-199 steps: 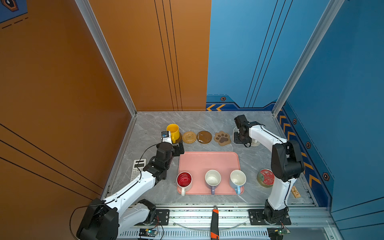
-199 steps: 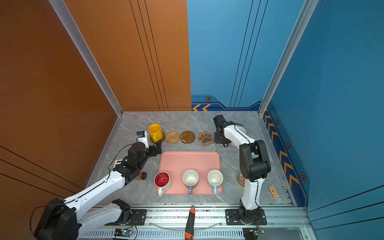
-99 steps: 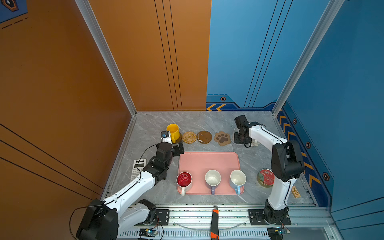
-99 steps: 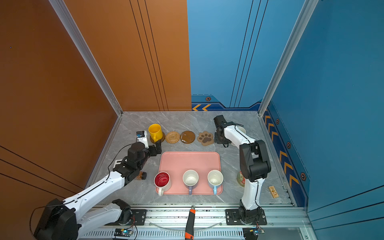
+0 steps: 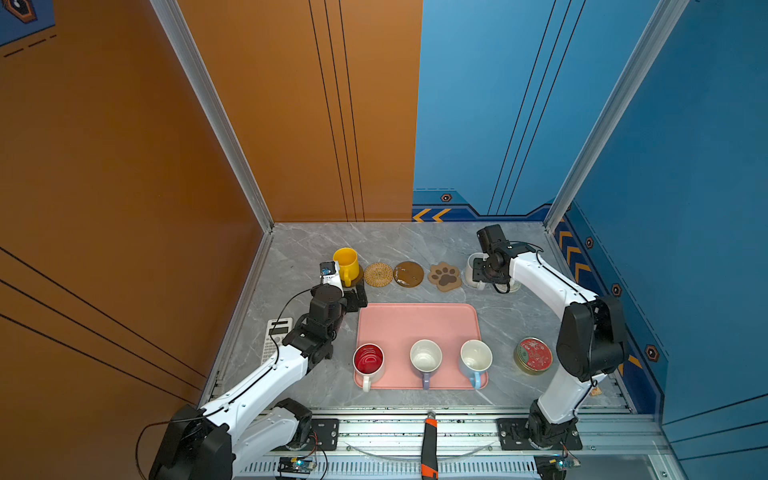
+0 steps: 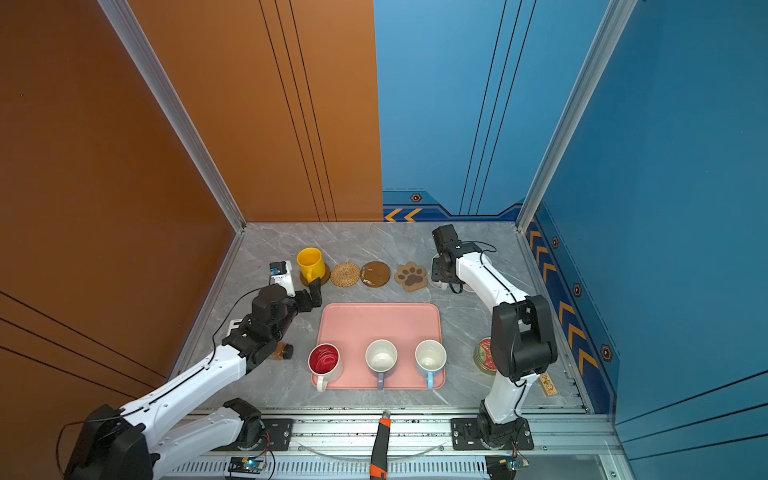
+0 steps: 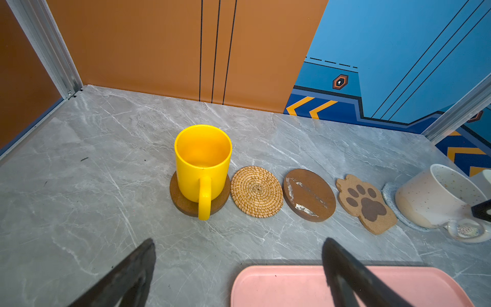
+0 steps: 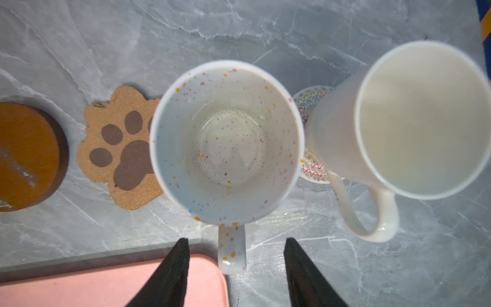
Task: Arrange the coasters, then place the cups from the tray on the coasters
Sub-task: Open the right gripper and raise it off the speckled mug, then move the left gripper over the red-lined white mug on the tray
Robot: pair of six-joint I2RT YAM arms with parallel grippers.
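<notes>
My right gripper (image 8: 236, 240) stands partly open and empty, jaws clear either side of the handle (image 8: 231, 249) of the speckled mug (image 8: 225, 141), which sits just ahead on its grey-blue coaster (image 7: 388, 192), handle pointing straight back at the tool, so I'd back straight out.

Blocking the tray's (image 5: 417, 328) near edge with 3 mugs (image 5: 425, 357), leaving its far half open. Leaving a bare strip between tray and coasters (image 5: 408, 274). Crowding the speckled mug (image 8: 225, 143) with a cream mug (image 8: 422, 119) just beside.
</notes>
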